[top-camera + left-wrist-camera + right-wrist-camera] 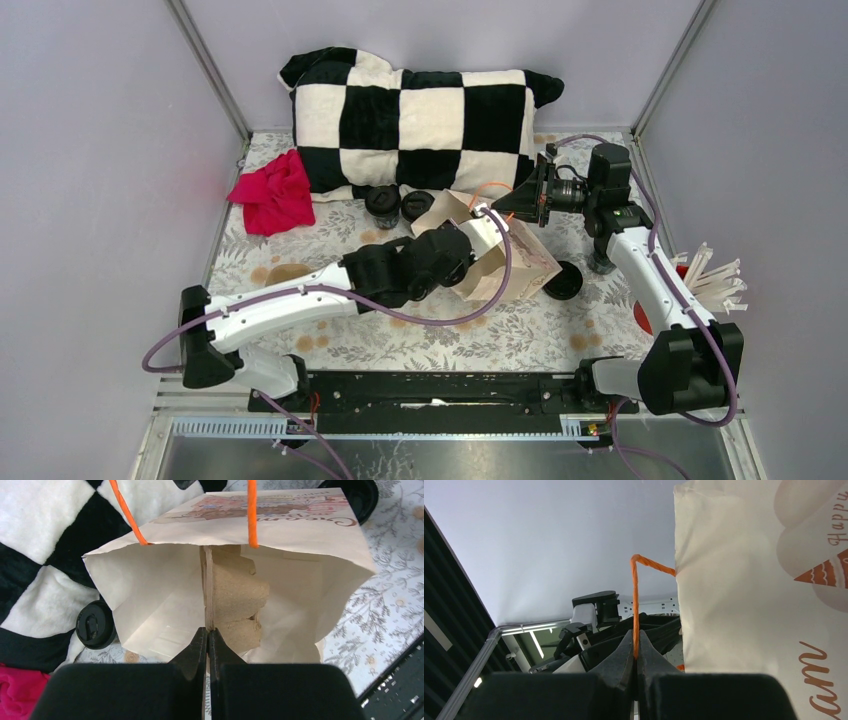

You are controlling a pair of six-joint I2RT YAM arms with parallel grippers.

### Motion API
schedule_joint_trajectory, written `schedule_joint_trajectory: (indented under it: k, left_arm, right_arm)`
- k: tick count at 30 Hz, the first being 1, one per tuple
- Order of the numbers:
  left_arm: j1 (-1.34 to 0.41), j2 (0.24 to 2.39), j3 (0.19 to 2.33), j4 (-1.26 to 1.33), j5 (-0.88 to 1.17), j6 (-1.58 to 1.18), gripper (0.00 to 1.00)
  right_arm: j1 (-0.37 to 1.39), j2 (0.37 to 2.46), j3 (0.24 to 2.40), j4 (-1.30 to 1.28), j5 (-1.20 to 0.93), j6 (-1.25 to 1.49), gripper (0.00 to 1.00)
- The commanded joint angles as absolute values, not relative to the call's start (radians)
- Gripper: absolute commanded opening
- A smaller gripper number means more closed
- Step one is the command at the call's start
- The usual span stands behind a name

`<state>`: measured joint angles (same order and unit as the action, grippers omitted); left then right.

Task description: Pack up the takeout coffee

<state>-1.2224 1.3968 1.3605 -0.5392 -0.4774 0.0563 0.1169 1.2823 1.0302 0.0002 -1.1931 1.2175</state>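
progress looks early, with the wrapping in hand and the drinks not yet touched. the paper bag (525,265) is tipped on its side in the middle of the tabletop (330,345), its mouth facing the left arm. the left pincer (207,630) reaches into that mouth, clamped on the thin edge of the brown pulp carrier (235,597), which is inside the bag. the right pincer (636,637) is pinched together on one orange handle (635,600), lifting the bag's upper lip so the mouth gapes.

neither coffee is packed. one black lidded cup (383,203) and the second cup (417,206) sit side by side outside the bag, close against the checkered pillow (420,110) and near the bag's mouth. a round black thing (563,282) lies beside the bag's bottom end; whether it is a cup or a loose lid i cannot tell. the red cup of straws (700,275) is at the right edge.

what remains, by my reading: settle the carrier and let it go, then bring both cups into the bag.
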Motion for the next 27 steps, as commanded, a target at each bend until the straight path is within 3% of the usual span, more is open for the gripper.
schedule_joint_trajectory:
  k: [1, 13, 15, 18, 27]
  left_arm:
    - [-1.218, 1.421, 1.345, -0.403, -0.558, 0.089, 0.00]
    - [-1.215, 1.513, 1.396, -0.428, -0.564, 0.044, 0.01]
    - [-1.215, 1.531, 1.433, -0.467, -0.545, 0.025, 0.17]
    - [-1.213, 1.539, 1.525, -0.608, -0.527, -0.048, 0.62]
    - [-1.103, 1.457, 1.771, -0.988, -0.299, -0.332, 0.87]
  right_arm:
    - [0.112, 1.278, 1.066, 0.055, -1.227, 1.241, 0.00]
    - [0.107, 1.277, 1.068, 0.058, -1.224, 1.241, 0.00]
    - [0.106, 1.275, 1.066, 0.062, -1.223, 1.242, 0.00]
    - [0.106, 1.277, 1.067, 0.064, -1.223, 1.241, 0.00]
    - [0.106, 1.283, 1.066, 0.066, -1.239, 1.235, 0.00]
